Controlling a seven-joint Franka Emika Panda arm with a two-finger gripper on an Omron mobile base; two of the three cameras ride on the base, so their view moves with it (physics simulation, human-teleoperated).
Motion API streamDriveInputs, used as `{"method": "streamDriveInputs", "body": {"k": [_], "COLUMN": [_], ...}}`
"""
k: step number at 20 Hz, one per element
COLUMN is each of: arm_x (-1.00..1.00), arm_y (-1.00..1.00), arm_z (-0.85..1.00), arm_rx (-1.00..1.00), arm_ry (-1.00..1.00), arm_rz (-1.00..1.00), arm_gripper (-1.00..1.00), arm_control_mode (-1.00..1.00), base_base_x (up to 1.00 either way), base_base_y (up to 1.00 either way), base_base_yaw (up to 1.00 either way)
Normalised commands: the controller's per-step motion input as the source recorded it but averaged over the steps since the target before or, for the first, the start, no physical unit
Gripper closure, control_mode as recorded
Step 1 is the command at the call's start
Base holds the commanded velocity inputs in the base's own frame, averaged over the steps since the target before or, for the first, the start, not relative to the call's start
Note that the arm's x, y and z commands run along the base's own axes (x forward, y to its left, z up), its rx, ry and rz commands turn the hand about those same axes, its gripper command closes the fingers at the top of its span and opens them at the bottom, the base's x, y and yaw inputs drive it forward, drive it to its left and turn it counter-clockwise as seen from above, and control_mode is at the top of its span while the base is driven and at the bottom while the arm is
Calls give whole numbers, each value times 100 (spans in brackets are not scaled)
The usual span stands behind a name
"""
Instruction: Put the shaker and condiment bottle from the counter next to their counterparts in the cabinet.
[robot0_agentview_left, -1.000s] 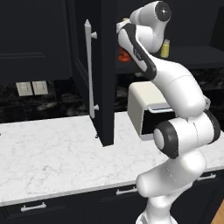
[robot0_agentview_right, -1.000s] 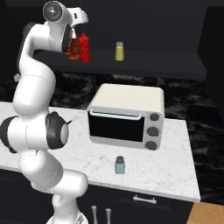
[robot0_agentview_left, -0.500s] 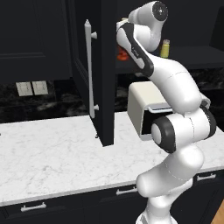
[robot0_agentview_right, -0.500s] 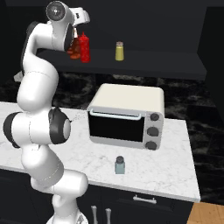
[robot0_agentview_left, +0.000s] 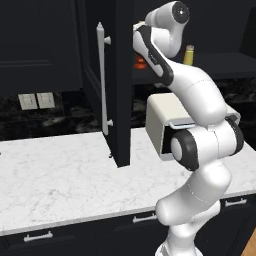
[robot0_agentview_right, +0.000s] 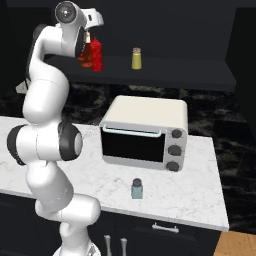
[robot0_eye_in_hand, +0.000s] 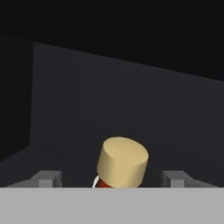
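The condiment bottle (robot0_agentview_right: 87, 54) stands on the shelf of the cabinet (robot0_agentview_right: 165, 70), just beside the red squeeze bottle (robot0_agentview_right: 96, 54) and on its left in the right base view; in the hand view its tan cap sits between the two finger tips of the gripper (robot0_eye_in_hand: 113, 178), with a gap showing on each side, so the claw looks apart and off the bottle rather than clamped on it. The step in hand is, I judge, the release; done well, the hand should draw straight back and slightly up, clear of the cap, without brushing the bottle into its red neighbour; only then swing down for the shaker (robot0_agentview_right: 136, 188), which waits on the counter (robot0_agentview_right: 200, 195) in front of the toaster oven (robot0_agentview_right: 144, 132); its place lies by the yellowish shaker (robot0_agentview_right: 136, 58), further along the shelf. The bottle's foot shows below the arm; from the left base view the cabinet door (robot0_agentview_left: 102, 85) and the wrist cover nearly all of it.
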Motion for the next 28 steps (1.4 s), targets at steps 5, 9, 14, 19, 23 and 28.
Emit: {"method": "streamDriveInputs", "body": {"k": [5, 9, 14, 19, 23, 28], "arm_x": [7, -24, -66, -82, -89, -81], "arm_y": [1, 15, 10, 0, 0, 0], "arm_z": [0, 0, 0, 0, 0, -2], "arm_rx": [0, -2, -9, -10, -7, 0], "arm_ry": [0, -1, -6, -8, -11, -13], "arm_rz": [0, 0, 0, 0, -1, -14], "arm_gripper": [-100, -100, -100, -100, -100, -100], "arm_control_mode": [-100, -100, -100, -100, -100, -100], "base_base_x": [0, 0, 0, 0, 0, 0], "base_base_y": [0, 0, 0, 0, 0, 0], "base_base_yaw": [0, 0, 0, 0, 0, 0]}}
